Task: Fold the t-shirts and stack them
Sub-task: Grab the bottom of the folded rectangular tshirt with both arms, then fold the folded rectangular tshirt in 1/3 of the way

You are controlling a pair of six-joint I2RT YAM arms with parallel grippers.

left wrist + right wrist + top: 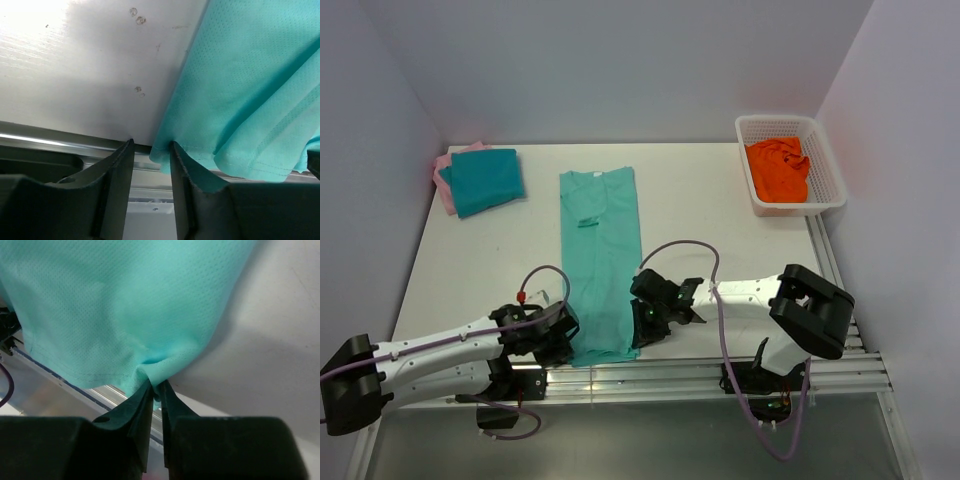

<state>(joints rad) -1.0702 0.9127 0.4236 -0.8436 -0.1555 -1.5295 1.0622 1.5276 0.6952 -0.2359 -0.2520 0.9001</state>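
Note:
The mint-green t-shirt lies folded lengthwise as a long strip in the middle of the table, with its hem at the near edge. My left gripper is at the hem's left corner. In the left wrist view its jaws stand apart with the corner of the mint-green t-shirt between them, touching the right finger. My right gripper is at the hem's right corner. In the right wrist view it is shut on a pinch of the mint-green t-shirt. The folded teal t-shirt lies on the pink t-shirt at the back left.
A white basket holding an orange cloth stands at the back right. The table's metal front rail runs just under both grippers. Grey walls close in the left, back and right sides.

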